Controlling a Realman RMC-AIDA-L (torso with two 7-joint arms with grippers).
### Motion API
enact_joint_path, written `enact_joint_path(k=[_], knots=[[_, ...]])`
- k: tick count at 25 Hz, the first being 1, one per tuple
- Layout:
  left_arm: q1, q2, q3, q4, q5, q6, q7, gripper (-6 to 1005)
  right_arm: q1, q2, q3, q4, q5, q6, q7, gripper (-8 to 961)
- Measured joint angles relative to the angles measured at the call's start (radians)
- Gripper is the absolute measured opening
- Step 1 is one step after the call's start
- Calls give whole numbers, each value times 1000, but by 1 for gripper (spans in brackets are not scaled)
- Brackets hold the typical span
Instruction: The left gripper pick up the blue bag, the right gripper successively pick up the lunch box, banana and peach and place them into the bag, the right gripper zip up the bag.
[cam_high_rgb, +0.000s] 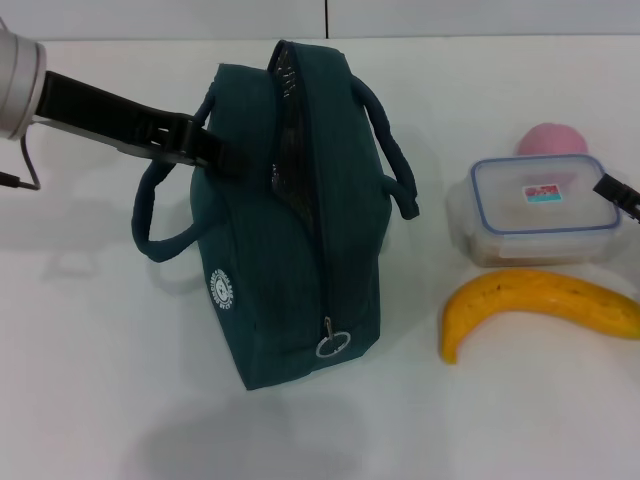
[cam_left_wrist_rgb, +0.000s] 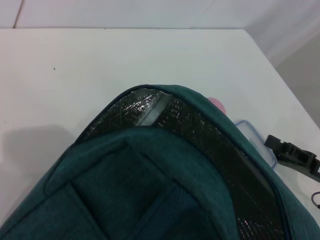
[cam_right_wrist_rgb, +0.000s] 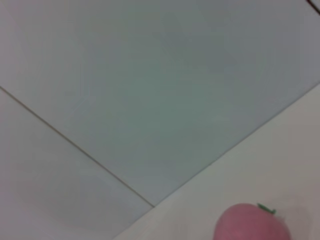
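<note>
The bag (cam_high_rgb: 300, 220) stands mid-table (cam_high_rgb: 100, 380). To its right sits the lunch box (cam_high_rgb: 535, 210), with the peach (cam_high_rgb: 553, 139) just behind it and the banana (cam_high_rgb: 540, 305) just in front. The left tool (cam_high_rgb: 205, 150) meets the bag's left side; the right tool (cam_high_rgb: 618, 192) is at the box's right edge.

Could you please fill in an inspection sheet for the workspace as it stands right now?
Surface: white table, bare around the items.
Job's things: blue bag upright, zip open; lunch box, lid on; banana in front of it; peach behind it.
Clutter: nothing seen.
Grippers: left tool at the bag's side by a handle; right tool over the lunch box's edge.
Cables: thin wire by the left arm.
Surroundings: pale wall.
</note>
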Motion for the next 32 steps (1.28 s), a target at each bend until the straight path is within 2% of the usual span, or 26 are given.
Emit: enact_joint_path(k=[10, 18, 26, 32], knots=[[2, 0, 0, 0, -1, 1, 0, 38, 18, 0, 1, 1, 1, -38, 22, 834], [-1, 0, 0, 0, -1, 3, 0, 38, 28, 2, -10, 4, 1, -47, 52, 784], [-5, -1, 0, 0, 0, 3, 0, 39, 31, 13, -18, 9, 1, 3, 50, 778], [-6, -5, 0, 2, 0, 4, 0, 39, 35, 14, -27, 12, 0, 27, 48, 779]])
